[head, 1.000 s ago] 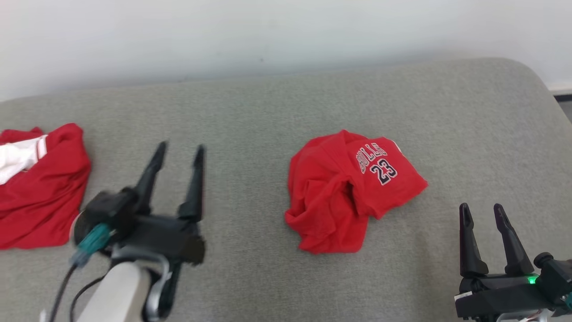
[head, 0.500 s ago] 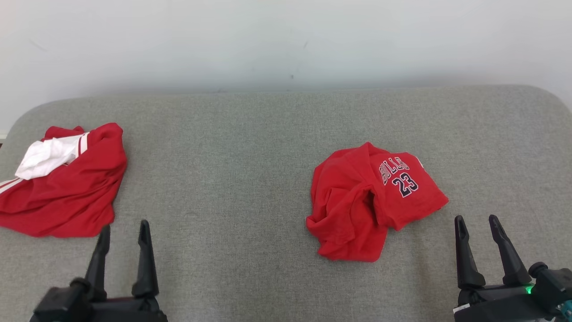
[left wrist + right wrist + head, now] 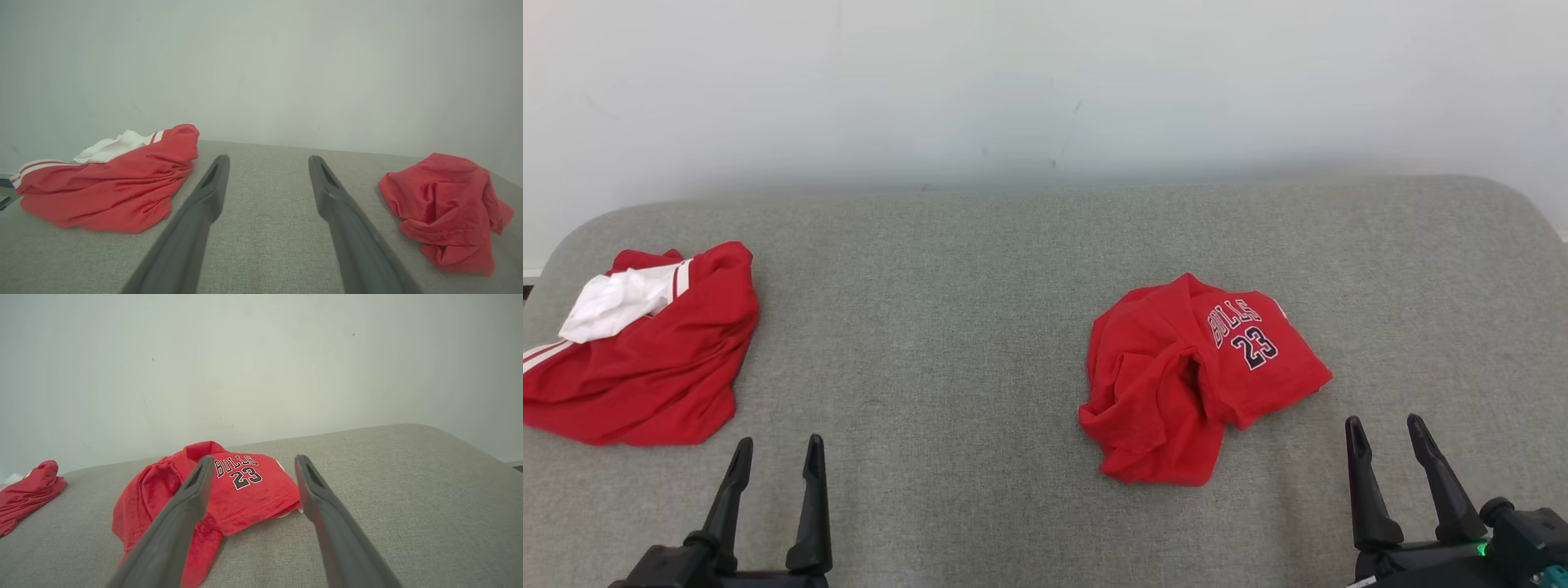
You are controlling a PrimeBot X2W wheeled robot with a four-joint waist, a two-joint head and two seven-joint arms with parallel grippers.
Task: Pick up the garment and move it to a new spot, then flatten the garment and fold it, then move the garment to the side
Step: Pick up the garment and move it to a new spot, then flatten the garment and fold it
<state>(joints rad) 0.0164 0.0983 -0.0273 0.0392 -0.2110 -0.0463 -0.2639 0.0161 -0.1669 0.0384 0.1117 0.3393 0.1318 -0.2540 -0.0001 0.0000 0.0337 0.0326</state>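
A crumpled red garment (image 3: 1176, 384) printed "BULLS 23" lies heaped on the grey cushion (image 3: 947, 327), right of centre; it also appears as the garment (image 3: 245, 486) and the garment (image 3: 445, 208) in the wrist views. My right gripper (image 3: 1384, 423) stands open at the lower right, just short of its right edge and apart from it. My left gripper (image 3: 778, 445) is open at the lower left with nothing between its fingers. The wrist views show the same: the left gripper (image 3: 267, 159) and the right gripper (image 3: 254, 458) both have spread, bare fingers.
A second red garment with white parts (image 3: 645, 351) lies bunched at the cushion's far left, beyond my left gripper; it is the red-and-white heap (image 3: 110, 183) in the left wrist view. A pale wall (image 3: 1045, 82) backs the cushion. The cushion's right end curves away.
My left arm has drawn back from mid-left, beside the red-and-white heap, down to the lower left edge. The head camera has shifted. The right gripper and both garments stay put.
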